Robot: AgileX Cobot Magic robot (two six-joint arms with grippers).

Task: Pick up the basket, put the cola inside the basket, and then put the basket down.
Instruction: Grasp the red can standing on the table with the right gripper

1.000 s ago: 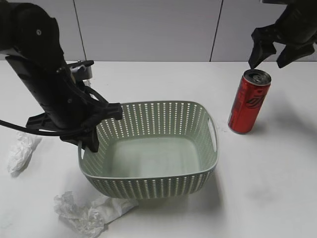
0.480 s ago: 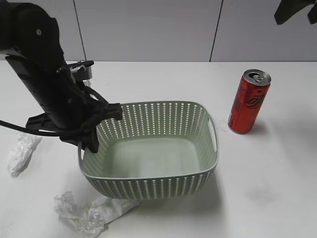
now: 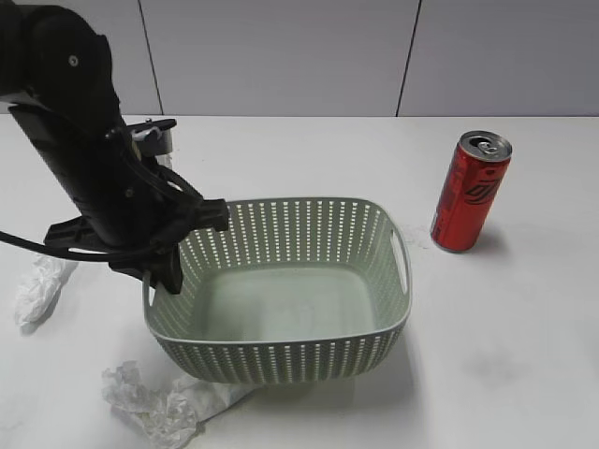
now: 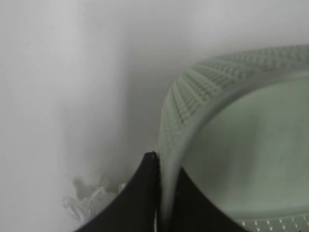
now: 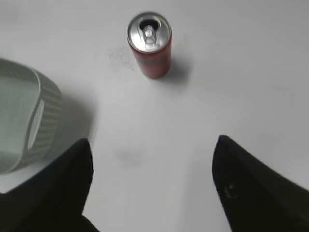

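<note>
The left claw [image 3: 168, 253] is pinched shut on the left wall of the basket [image 3: 281, 360]. In the left wrist view its two dark fingers [image 4: 140, 193] squeeze the thin green wall, one finger outside and one inside. The basket is pale green with lots of little slots. Its open side faces up, and its long side runs from left to right across the white bench [image 3: 505, 346]. The far right end sits about as high as the near left end, so the basket looks level. Some crumpled white paper [image 3: 154, 402] lies on the bench by the basket's near left corner, and another white scrap [image 3: 37, 285] lies further left. To the right of the basket stands the cola [image 3: 471, 192], a tall red can with a silver top. It stands straight up, near the basket but not touching it. The right claw [image 5: 152, 181] is opened wide and holds nothing. It hangs above the bench, and the cola [image 5: 150, 44] stands well ahead of it.
</note>
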